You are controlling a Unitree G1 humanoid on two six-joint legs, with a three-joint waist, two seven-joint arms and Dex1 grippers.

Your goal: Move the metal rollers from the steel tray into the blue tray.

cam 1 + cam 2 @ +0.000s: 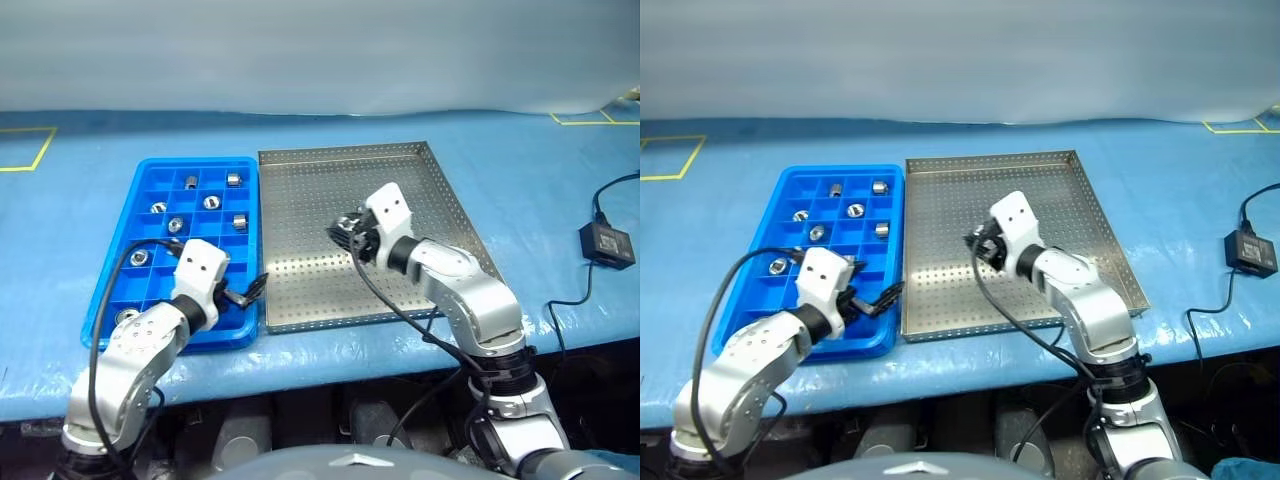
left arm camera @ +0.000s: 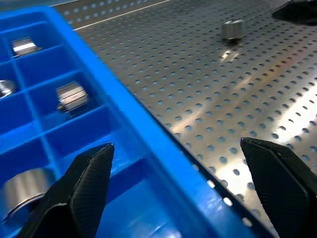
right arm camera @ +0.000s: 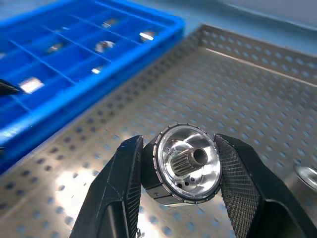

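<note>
Your right gripper (image 3: 181, 171) clenched on one metal roller (image 3: 185, 168), fingers on its two sides, bore facing wrist camera, held above steel tray (image 1: 310, 290) floor (no contact with perforated floor visible). Your left gripper (image 2: 181, 183) released, fingers spread wide, straddling the blue tray's (image 1: 110, 285) right rim, nothing between them. Several more rollers (image 1: 211, 203) sit singly in blue tray compartments. One loose roller (image 2: 232, 29) rests on steel tray floor.
</note>
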